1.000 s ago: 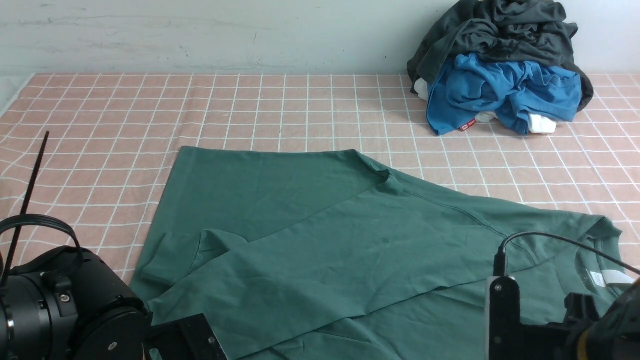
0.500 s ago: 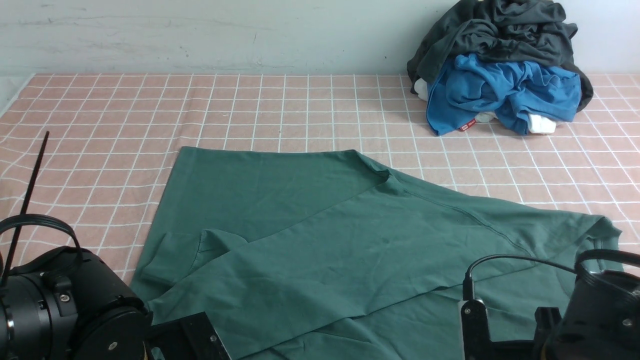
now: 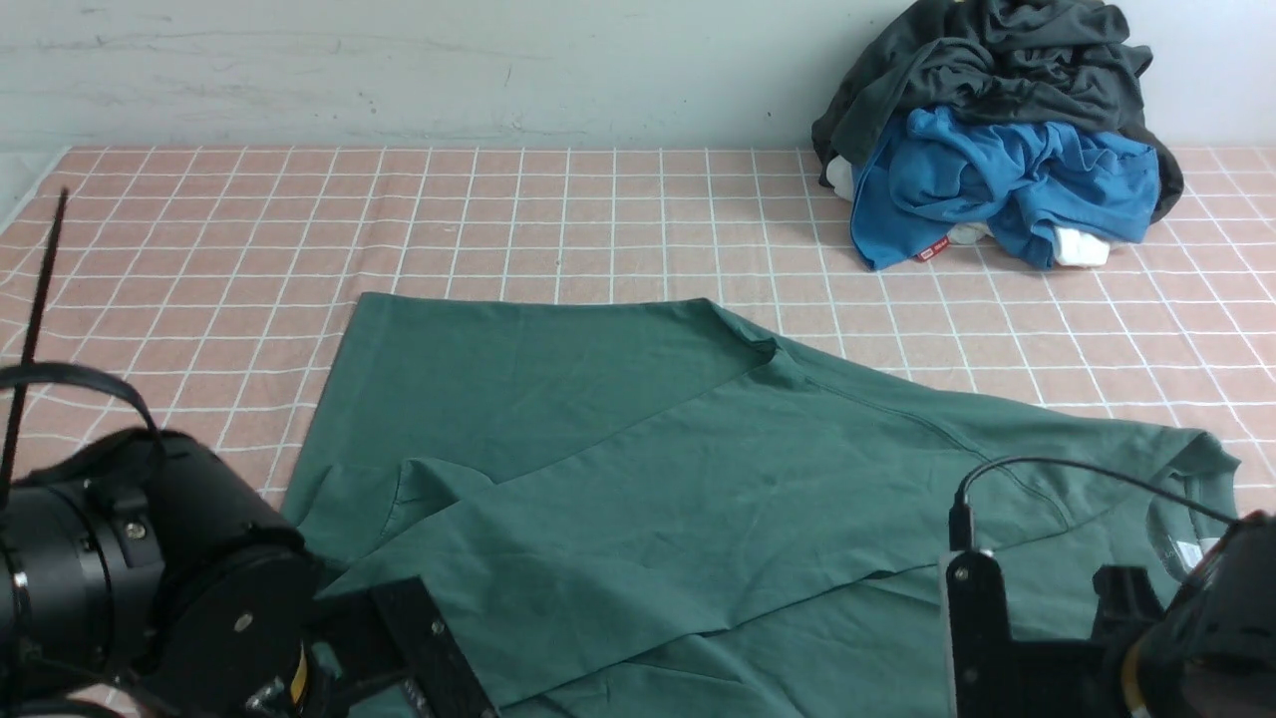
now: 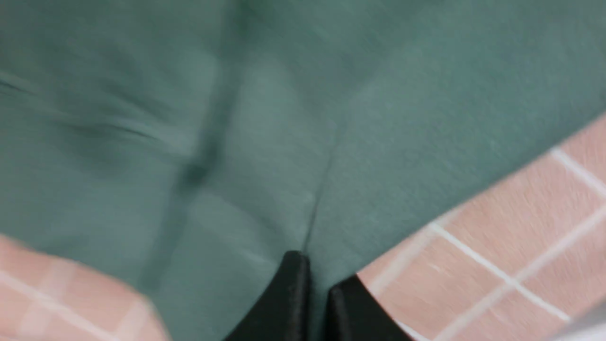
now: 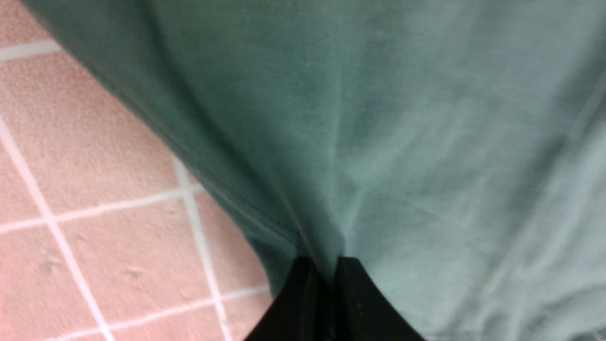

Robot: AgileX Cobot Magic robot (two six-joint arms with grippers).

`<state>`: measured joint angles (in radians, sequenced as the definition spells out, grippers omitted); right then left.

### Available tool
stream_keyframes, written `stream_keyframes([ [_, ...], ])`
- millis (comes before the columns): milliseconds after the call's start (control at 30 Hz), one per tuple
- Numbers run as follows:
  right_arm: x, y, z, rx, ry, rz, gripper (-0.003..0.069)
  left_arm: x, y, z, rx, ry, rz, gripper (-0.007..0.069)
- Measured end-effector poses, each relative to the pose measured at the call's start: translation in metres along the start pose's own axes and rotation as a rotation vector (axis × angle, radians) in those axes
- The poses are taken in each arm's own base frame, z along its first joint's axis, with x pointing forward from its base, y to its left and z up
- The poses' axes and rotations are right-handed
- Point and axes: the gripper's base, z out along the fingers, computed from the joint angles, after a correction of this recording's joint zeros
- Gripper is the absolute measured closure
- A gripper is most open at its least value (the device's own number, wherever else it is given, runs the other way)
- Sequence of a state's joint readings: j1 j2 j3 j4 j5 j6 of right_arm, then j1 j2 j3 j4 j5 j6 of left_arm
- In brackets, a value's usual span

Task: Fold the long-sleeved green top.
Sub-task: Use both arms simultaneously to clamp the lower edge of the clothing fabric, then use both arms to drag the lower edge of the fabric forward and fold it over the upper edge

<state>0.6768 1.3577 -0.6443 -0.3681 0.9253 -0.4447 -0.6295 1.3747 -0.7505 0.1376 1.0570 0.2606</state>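
Note:
The green long-sleeved top (image 3: 648,479) lies spread over the near half of the table, with one sleeve laid slantwise across its body and its white neck label (image 3: 1186,553) at the right. In the left wrist view my left gripper (image 4: 319,274) is shut, pinching the top's fabric (image 4: 284,118) close to its edge. In the right wrist view my right gripper (image 5: 331,265) is also shut on a fold of the top (image 5: 402,118) near its shoulder. From the front only the two arm bodies show, left (image 3: 150,578) and right (image 3: 1097,638); their fingertips are hidden.
A heap of clothes sits at the back right against the wall, a charcoal-grey garment (image 3: 997,70) on top of a bright blue one (image 3: 997,179). The pink checked tablecloth (image 3: 498,219) covers the table. A thin black rod (image 3: 35,289) stands up by the left arm.
My right gripper has closed on the top's fabric after shifting about at the near right. My left arm has risen and moved slightly rightward, covering the cuff at the top's near left corner.

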Motion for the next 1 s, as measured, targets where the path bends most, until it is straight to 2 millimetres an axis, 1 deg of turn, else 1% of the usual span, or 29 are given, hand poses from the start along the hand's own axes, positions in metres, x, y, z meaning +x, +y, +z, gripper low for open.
stream_keyframes([
  [100, 0.002, -0.026, -0.018, 0.029, -0.005, 0.102, 0.0642, -0.017, 0.016, -0.029, -0.051, -0.1, -0.031, 0.0618],
  [133, 0.006, -0.04, -0.025, 0.04, -0.014, 0.165, 0.0642, -0.023, 0.025, -0.042, -0.069, -0.145, -0.055, 0.0617],
  [167, 0.007, -0.047, -0.028, 0.044, -0.02, 0.195, 0.0642, -0.025, 0.031, -0.048, -0.079, -0.166, -0.074, 0.0617],
  [200, 0.008, -0.059, -0.034, 0.056, -0.038, 0.232, 0.0642, -0.028, 0.039, -0.056, -0.092, -0.193, -0.094, 0.0615],
  [233, 0.01, -0.069, -0.039, 0.06, -0.052, 0.27, 0.0642, -0.031, 0.048, -0.067, -0.109, -0.224, -0.114, 0.0615],
  [267, 0.015, -0.085, -0.043, 0.067, -0.07, 0.323, 0.0642, -0.033, 0.063, -0.077, -0.132, -0.25, -0.139, 0.0614],
  [300, 0.016, -0.098, -0.048, 0.079, -0.089, 0.347, 0.0642, -0.035, 0.072, -0.084, -0.146, -0.264, -0.151, 0.0613],
  [333, 0.017, -0.1, -0.049, 0.075, -0.094, 0.356, 0.0642, -0.035, 0.077, -0.088, -0.153, -0.272, -0.161, 0.0611],
  [367, 0.023, -0.123, -0.053, 0.078, -0.119, 0.413, 0.0642, -0.04, 0.096, -0.099, -0.178, -0.287, -0.177, 0.0607],
  [400, 0.022, -0.125, -0.055, 0.081, -0.128, 0.413, 0.0642, -0.039, 0.1, -0.1, -0.182, -0.287, -0.185, 0.0607],
  [433, 0.027, -0.142, -0.058, 0.085, -0.149, 0.449, 0.0642, -0.044, 0.114, -0.104, -0.195, -0.286, -0.189, 0.0608],
  [467, 0.028, -0.154, -0.059, 0.088, -0.167, 0.465, 0.0642, -0.047, 0.127, -0.109, -0.209, -0.293, -0.194, 0.0608],
  [533, 0.028, -0.179, -0.06, 0.097, -0.203, 0.486, 0.0642, -0.058, 0.15, -0.111, -0.226, -0.297, -0.195, 0.0608],
  [567, 0.028, -0.19, -0.059, 0.1, -0.215, 0.497, 0.0642, -0.063, 0.158, -0.11, -0.23, -0.298, -0.192, 0.0608],
  [600, 0.028, -0.192, -0.059, 0.103, -0.215, 0.495, 0.0642, -0.064, 0.16, -0.11, -0.231, -0.298, -0.195, 0.0608],
  [633, 0.029, -0.204, -0.056, 0.104, -0.224, 0.51, 0.0642, -0.072, 0.173, -0.107, -0.236, -0.3, -0.194, 0.0608],
  [700, 0.026, -0.225, -0.049, 0.104, -0.229, 0.523, 0.0642, -0.084, 0.19, -0.102, -0.239, -0.303, -0.205, 0.0608],
  [733, 0.024, -0.235, -0.044, 0.103, -0.227, 0.529, 0.0642, -0.093, 0.201, -0.094, -0.237, -0.297, -0.208, 0.0608],
  [767, 0.023, -0.239, -0.041, 0.099, -0.224, 0.531, 0.0642, -0.097, 0.206, -0.094, -0.242, -0.303, -0.212, 0.0608],
  [833, 0.017, -0.252, -0.027, 0.085, -0.215, 0.529, 0.0642, -0.108, 0.22, -0.085, -0.249, -0.3, -0.218, 0.0608],
  [867, 0.015, -0.256, -0.019, 0.075, -0.208, 0.529, 0.0642, -0.113, 0.226, -0.078, -0.251, -0.294, -0.219, 0.0608],
  [933, 0.011, -0.263, -0.007, 0.066, -0.202, 0.529, 0.0642, -0.121, 0.237, -0.07, -0.277, -0.298, -0.217, 0.0608],
  [967, 0.008, -0.267, 0.003, 0.06, -0.198, 0.528, 0.0642, -0.126, 0.244, -0.063, -0.294, -0.301, -0.213, 0.0608],
  [1000, 0.003, -0.273, 0.019, 0.06, -0.199, 0.527, 0.0642, -0.132, 0.252, -0.054, -0.321, -0.304, -0.207, 0.0608],
])
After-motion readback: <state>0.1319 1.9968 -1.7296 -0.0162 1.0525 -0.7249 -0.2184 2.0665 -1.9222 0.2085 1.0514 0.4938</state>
